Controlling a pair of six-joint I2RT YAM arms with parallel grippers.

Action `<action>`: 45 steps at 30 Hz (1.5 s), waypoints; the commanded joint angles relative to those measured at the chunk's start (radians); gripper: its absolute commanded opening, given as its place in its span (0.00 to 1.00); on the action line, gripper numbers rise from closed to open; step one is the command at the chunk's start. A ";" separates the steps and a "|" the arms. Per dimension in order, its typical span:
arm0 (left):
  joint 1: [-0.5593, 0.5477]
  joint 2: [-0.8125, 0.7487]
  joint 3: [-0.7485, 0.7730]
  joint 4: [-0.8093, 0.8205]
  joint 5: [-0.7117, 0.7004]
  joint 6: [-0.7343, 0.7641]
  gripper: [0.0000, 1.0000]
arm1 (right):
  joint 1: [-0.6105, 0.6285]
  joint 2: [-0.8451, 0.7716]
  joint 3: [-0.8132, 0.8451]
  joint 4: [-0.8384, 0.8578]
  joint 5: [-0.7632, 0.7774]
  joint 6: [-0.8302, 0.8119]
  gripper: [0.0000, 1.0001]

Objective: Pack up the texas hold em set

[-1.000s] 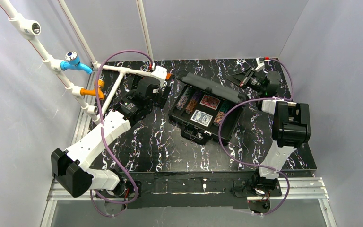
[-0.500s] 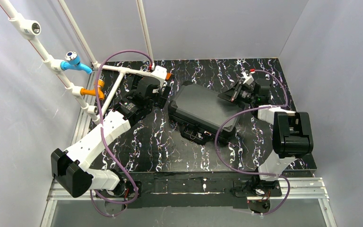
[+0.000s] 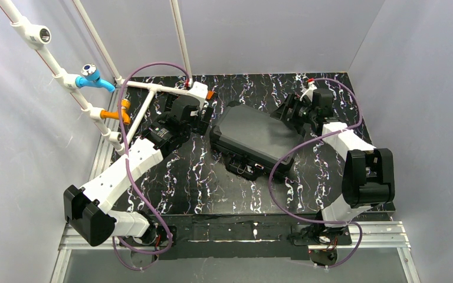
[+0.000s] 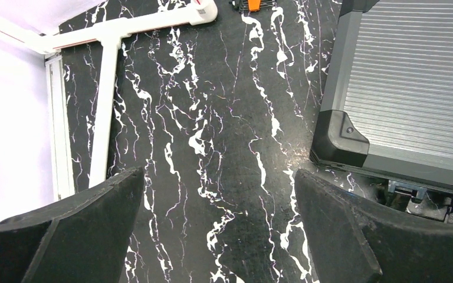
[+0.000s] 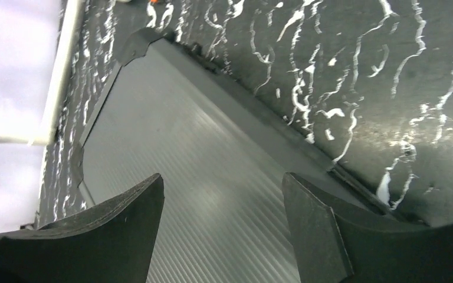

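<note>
In the middle of the marble-look table point(image 3: 200, 177), the black briefcase point(image 3: 250, 134) sits with its lid down flat, turned a bit askew, with some hardware poking out of its 6 o'clock edge.

The right claw point(image 3: 289, 112) hangs over the case's 2 o'clock corner. From the right wrist view its fingers point(image 5: 124, 236) are spread well apart with nothing gripped, and the ribbed grey lid point(image 5: 212, 194) shows in the gap between them. Whether the tips actually touch the lid, can't tell.

The left claw point(image 3: 206, 118) is parked just off the case's 10 o'clock side, jaws wide and holding nothing. Its wrist view shows only bare table between the pads point(image 4: 88, 224), and the case's corner point(image 4: 339, 138) sits at about 2 o'clock. A white pipe frame point(image 3: 153, 88) lies on the table off toward 10 o'clock.
</note>
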 commanded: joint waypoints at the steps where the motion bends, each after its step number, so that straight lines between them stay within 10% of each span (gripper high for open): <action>1: -0.002 -0.011 0.005 -0.013 0.021 -0.042 0.99 | -0.002 0.066 0.110 -0.209 0.188 -0.063 0.82; 20: 0.059 -0.122 -0.187 -0.168 0.319 -0.472 0.84 | 0.019 0.247 0.240 -0.359 0.140 -0.150 0.90; 45: 0.095 0.019 -0.365 0.056 0.579 -0.583 0.64 | 0.054 0.200 0.136 -0.394 0.111 -0.164 0.84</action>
